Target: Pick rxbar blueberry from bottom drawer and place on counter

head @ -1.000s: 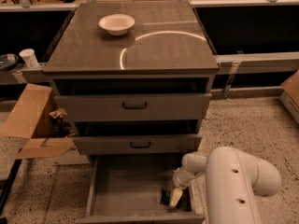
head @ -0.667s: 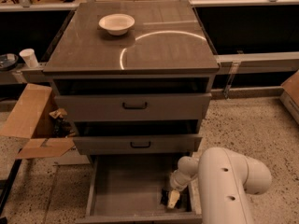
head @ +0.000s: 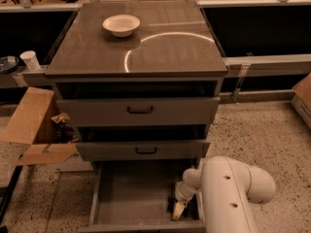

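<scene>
My gripper [head: 177, 208] is inside the bottom drawer [head: 131, 193], at its front right corner. The rxbar blueberry [head: 171, 204] is a dark shape just beside the gripper, toward the drawer's middle. The gripper does not hold it yet.

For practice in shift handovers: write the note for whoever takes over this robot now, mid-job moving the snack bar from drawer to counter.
Gripper: low in the open bottom drawer, right front corner.
Snack bar: likely the dark shape beside the gripper, on the drawer floor.
Counter: bears a white bowl, no bar.
Done: drawer open, gripper inside.
Left: lift the bar out, place it on the counter.
</scene>
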Controlling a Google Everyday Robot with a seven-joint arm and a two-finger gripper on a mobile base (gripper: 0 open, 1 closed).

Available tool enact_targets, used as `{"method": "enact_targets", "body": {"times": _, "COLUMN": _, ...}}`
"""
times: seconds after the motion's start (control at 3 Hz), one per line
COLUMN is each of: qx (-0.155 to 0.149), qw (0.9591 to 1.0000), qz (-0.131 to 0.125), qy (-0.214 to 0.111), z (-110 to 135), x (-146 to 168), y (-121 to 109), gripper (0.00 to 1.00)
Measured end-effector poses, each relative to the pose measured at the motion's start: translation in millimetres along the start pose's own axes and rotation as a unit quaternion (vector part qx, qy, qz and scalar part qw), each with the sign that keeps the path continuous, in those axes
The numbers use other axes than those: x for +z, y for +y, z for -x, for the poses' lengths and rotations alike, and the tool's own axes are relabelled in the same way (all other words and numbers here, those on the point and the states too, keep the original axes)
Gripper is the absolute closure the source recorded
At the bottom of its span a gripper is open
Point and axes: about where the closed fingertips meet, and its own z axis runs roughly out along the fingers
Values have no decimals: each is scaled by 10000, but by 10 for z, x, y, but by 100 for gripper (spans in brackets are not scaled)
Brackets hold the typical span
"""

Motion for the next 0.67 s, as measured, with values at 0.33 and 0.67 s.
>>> {"method": "enact_targets", "body": {"times": 0.33, "qx": 13, "qw": 10000, "qz": -12, "qy": -11, "z": -8, "x": -17, "y": 10, "gripper": 19}}
{"method": "enact_targets", "body": {"times": 0.67, "qx": 28, "qw": 10000, "qz": -43, "qy": -30, "z": -28, "x": -34, "y": 21, "gripper": 42}}
